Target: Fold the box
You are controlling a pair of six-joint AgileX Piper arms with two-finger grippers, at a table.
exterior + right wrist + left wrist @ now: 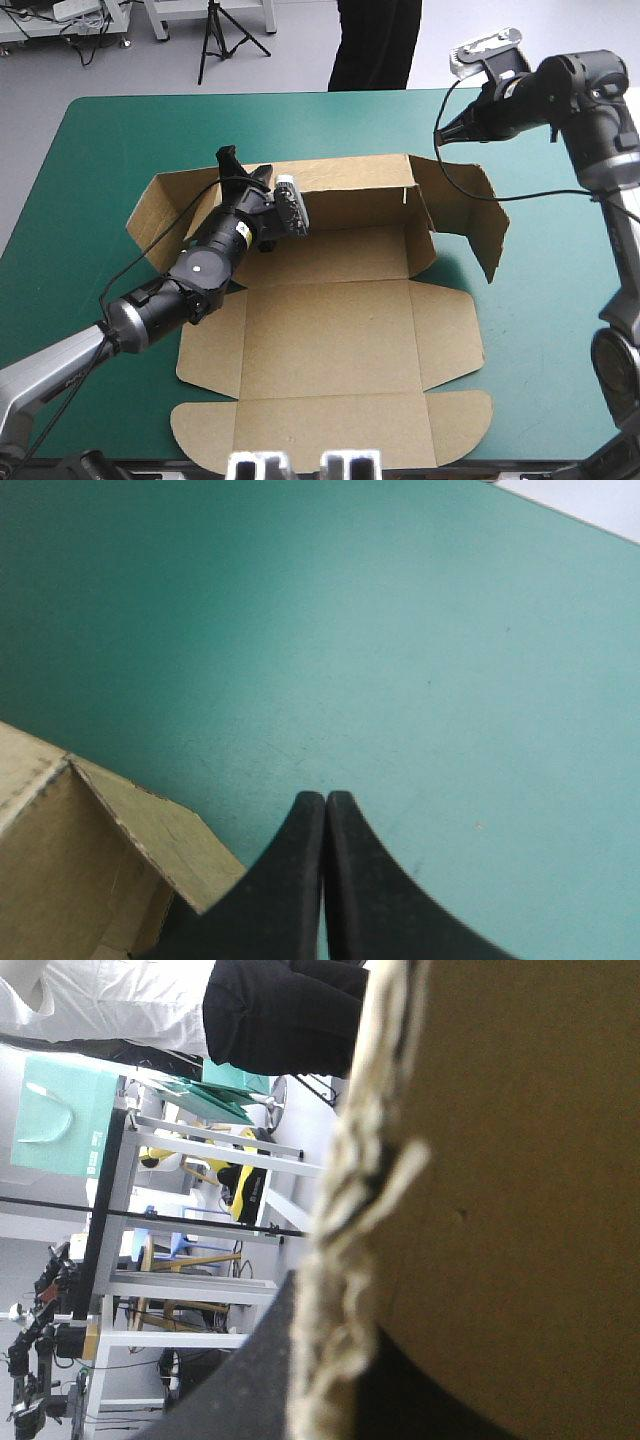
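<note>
The left hand [232, 158] is up at the far-left corner of the box [330, 340], pinched almost together on the top edge of the back wall [350, 188]. Its own camera shows the raw board edge running up between the black fingers [250, 1390]. The right hand [447, 133] hangs high off the far-right corner, fingers pressed into one point and holding nothing, with teal-green cover beneath it.

The box sits mid-surface. The back wall is up, the right side flap [470, 215] stands splayed outward, the left side flap [160, 205] leans out, and the near panels and lid [330, 425] lie flat.

The danger from here, I'd say, is that one hand has that wall alone. Pull too hard and the whole light sheet could slide or lift off the cover; let the pinch slip and the wall likely drops. That splayed right flap could also miss its tuck if nothing swings it in first.

The surface [110, 170] shows teal-green round the box, with room on every side but the near one. Beyond its far edge — pale floor [290, 50] and a black tripod [222, 45].
</note>
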